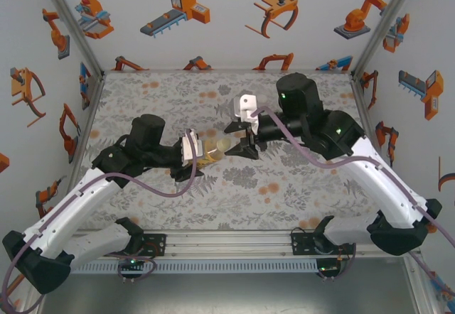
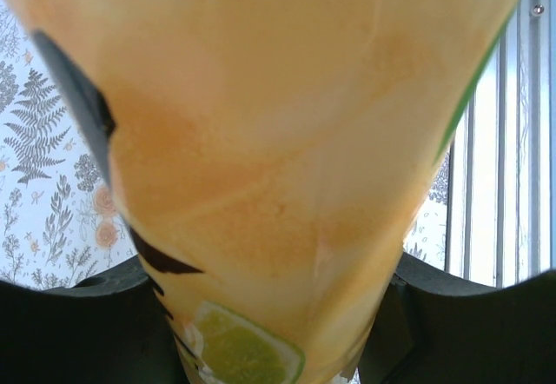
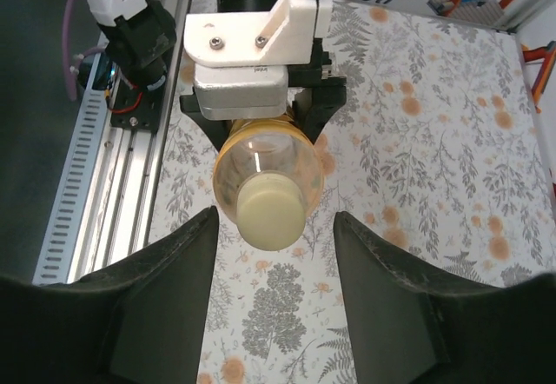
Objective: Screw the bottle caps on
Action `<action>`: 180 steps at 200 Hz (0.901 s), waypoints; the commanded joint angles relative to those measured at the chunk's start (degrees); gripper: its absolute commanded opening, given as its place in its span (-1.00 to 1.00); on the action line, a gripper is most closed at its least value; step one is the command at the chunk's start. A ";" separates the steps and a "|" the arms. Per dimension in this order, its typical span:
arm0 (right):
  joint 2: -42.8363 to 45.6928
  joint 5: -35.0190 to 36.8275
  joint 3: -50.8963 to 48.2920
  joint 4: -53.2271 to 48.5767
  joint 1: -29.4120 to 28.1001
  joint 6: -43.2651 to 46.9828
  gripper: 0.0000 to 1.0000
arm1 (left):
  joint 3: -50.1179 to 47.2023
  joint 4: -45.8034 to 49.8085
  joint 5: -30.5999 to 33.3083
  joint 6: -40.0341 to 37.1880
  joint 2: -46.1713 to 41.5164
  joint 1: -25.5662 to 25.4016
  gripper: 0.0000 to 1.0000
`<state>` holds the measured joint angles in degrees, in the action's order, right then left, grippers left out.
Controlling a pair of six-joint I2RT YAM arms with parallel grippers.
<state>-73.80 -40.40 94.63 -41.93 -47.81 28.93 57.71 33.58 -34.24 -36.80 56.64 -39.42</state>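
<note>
Your left gripper (image 1: 190,159) is clenched on the yellow-orange juice bottle (image 3: 265,162), whose pale yellow cap (image 3: 271,215) sits on its mouth between the spread, released fingers (image 3: 174,297) of your right gripper (image 1: 240,148), touching neither

Table (image 1: 298,186) seen from above, its top covered w/ a pale floral print: grey ferns and leaf sprays, plus small orange blossoms scattered throughout. Print lies flat, reaching the side walls and back wall. Along the near edge runs a silver aluminium rail (image 1: 227,245). Two black arm mounts, left (image 1: 142,237) and right (image 1: 314,237), sit on the rail, well apart.
</note>
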 commanded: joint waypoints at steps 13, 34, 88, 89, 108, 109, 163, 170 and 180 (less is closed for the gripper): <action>0.21 -3.71 0.59 -0.03 -0.26 4.00 -0.07 | 1.06 0.70 -2.03 -0.43 -0.70 -0.52 -0.80; 0.69 -3.54 -0.59 1.36 -0.34 3.22 -0.16 | 0.97 0.70 -1.80 -0.89 -0.59 -0.52 -0.80; 1.02 -3.01 -2.17 2.09 -0.34 1.36 -0.21 | 1.48 0.70 -1.80 -1.00 -0.04 -0.51 -0.80; 0.98 -3.01 -2.21 2.15 -0.35 1.34 -0.22 | 1.50 0.70 -1.80 -1.00 -0.04 -0.54 -0.80; 0.96 -3.15 -2.30 2.94 -0.52 0.75 -0.34 | 1.39 0.48 -1.79 -1.15 0.17 -0.53 -0.80; 0.99 -3.17 -2.28 2.92 -0.52 0.68 -0.35 | 1.37 0.46 -1.79 -1.12 0.15 -0.55 -0.80; 2.43 1.52 -5.86 8.51 -0.62 -13.73 -1.00 | 0.65 0.05 0.04 -1.01 0.45 -0.57 -0.80; 2.86 3.94 -7.36 11.15 -0.59 -19.42 -1.00 | 0.39 -0.39 0.80 -0.63 0.68 -0.55 -0.80; 3.58 7.96 -10.08 15.34 -0.61 -29.44 -1.00 | 0.20 -1.07 1.72 -0.20 1.25 -0.57 -0.80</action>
<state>-71.94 -39.94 89.12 -36.40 -47.92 20.78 57.71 34.46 -34.06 -37.04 56.95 -39.72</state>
